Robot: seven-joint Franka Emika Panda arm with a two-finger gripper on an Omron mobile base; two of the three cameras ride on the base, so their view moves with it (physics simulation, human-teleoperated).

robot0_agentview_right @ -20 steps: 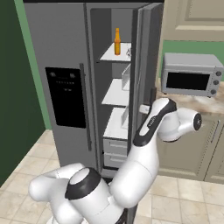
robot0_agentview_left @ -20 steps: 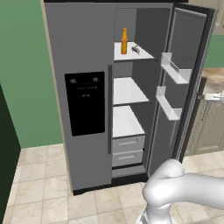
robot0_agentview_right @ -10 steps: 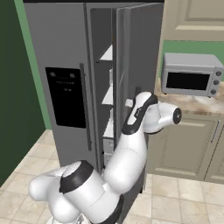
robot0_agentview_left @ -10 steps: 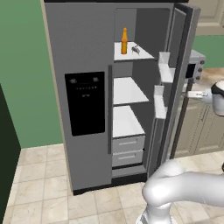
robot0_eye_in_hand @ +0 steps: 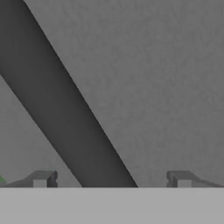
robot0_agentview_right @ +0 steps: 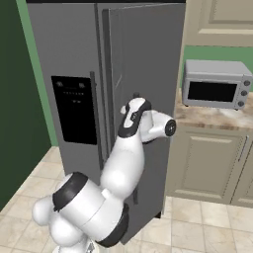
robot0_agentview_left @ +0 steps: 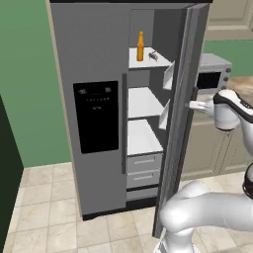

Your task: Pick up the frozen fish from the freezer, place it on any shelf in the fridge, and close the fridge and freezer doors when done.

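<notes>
Left base view: fridge door stands partly open, edge-on; freezer door shut. Frozen fish lies on the top fridge shelf beside the orange bottle.

Right base view: arm pressed to the door's outer face.

Hand view: end effector spread wide, empty, straddling the dark bar handle, which runs diagonally. Door lies straight ahead; push inward.

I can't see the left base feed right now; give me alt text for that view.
The fridge door stands partly open, edge-on to the camera, with the white arm's open gripper against its outer face. Behind it, the top shelf holds an orange bottle and the small grey frozen fish. The freezer door with its black dispenser panel is shut.
</notes>
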